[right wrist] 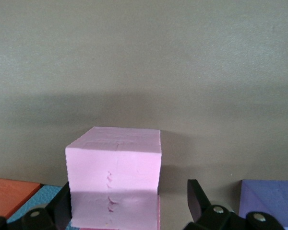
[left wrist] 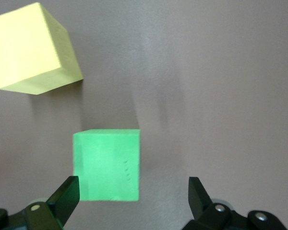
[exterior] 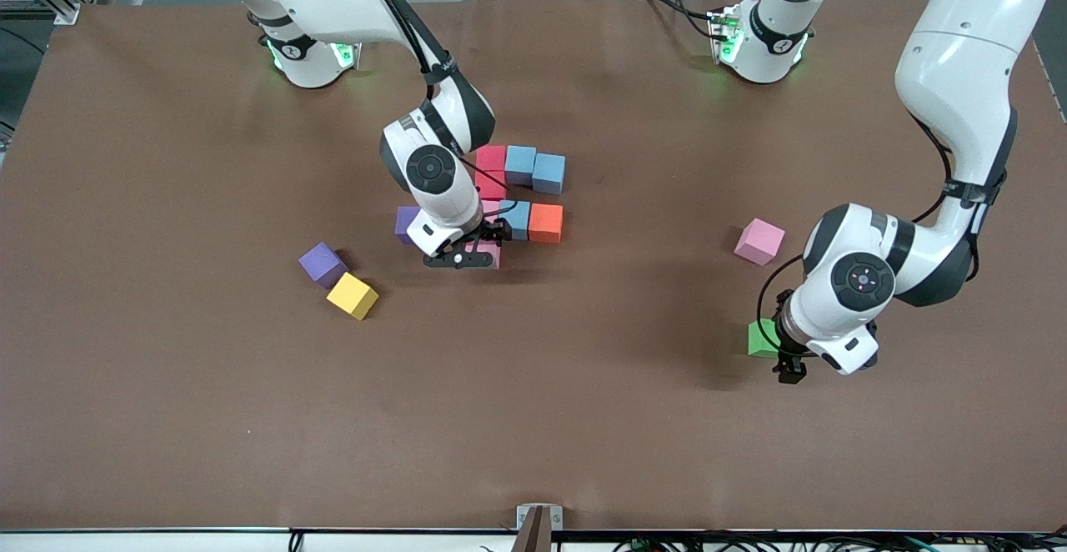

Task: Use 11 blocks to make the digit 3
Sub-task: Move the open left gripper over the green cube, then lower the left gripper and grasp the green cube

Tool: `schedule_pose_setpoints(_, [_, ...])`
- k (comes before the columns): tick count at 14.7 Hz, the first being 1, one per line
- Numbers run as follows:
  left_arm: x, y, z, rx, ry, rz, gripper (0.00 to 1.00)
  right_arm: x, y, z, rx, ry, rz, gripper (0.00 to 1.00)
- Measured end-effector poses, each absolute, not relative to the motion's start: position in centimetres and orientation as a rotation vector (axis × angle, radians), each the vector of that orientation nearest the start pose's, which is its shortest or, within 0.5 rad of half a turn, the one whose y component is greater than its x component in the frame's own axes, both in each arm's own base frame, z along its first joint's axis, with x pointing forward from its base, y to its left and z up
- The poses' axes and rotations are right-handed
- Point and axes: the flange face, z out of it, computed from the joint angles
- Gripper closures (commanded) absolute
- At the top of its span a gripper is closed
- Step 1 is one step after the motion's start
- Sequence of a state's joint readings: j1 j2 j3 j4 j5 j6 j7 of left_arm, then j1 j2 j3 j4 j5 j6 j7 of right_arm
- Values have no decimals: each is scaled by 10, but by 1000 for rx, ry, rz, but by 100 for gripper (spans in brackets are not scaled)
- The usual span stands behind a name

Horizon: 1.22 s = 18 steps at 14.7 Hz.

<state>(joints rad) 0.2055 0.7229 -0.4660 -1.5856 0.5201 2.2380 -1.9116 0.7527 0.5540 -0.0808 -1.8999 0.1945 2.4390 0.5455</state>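
Several blocks touch in a partial figure at the table's middle: red (exterior: 492, 158), two light blue (exterior: 520, 164), red (exterior: 490, 187), light blue (exterior: 517, 218) and orange (exterior: 546, 223). My right gripper (exterior: 477, 253) is low and open around a pink block (right wrist: 114, 167), which rests against one finger and leaves a gap to the other. My left gripper (exterior: 792, 364) is open at a green block (left wrist: 106, 164), whose near edge sits just between the fingertips, closer to one finger (left wrist: 67, 196). A yellow block (left wrist: 33, 48) lies close by.
A purple cube (exterior: 407, 223) sits right beside the right gripper. Another purple cube (exterior: 321, 263) touches a yellow block (exterior: 352, 296) toward the right arm's end. A pale pink cube (exterior: 759, 241) lies beside the left arm, farther from the front camera than the green block (exterior: 761, 339).
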Motion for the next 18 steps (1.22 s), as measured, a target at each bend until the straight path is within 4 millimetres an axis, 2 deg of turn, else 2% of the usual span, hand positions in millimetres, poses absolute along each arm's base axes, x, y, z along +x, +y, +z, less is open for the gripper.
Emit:
schedule_pose_setpoints(5, [692,-99,239,-2378,-1999,-156,0,494,391,207,-3084,15,90,0])
schedule_pose_setpoints(10, [684,-101,228,-2374,-1979,-126,0,494,390,206,-3085,31,93,0])
schedule_pose_setpoints(18, [675,-102,217,-2371,-1955,-95,0,491,400,210,-3065,154,61,0])
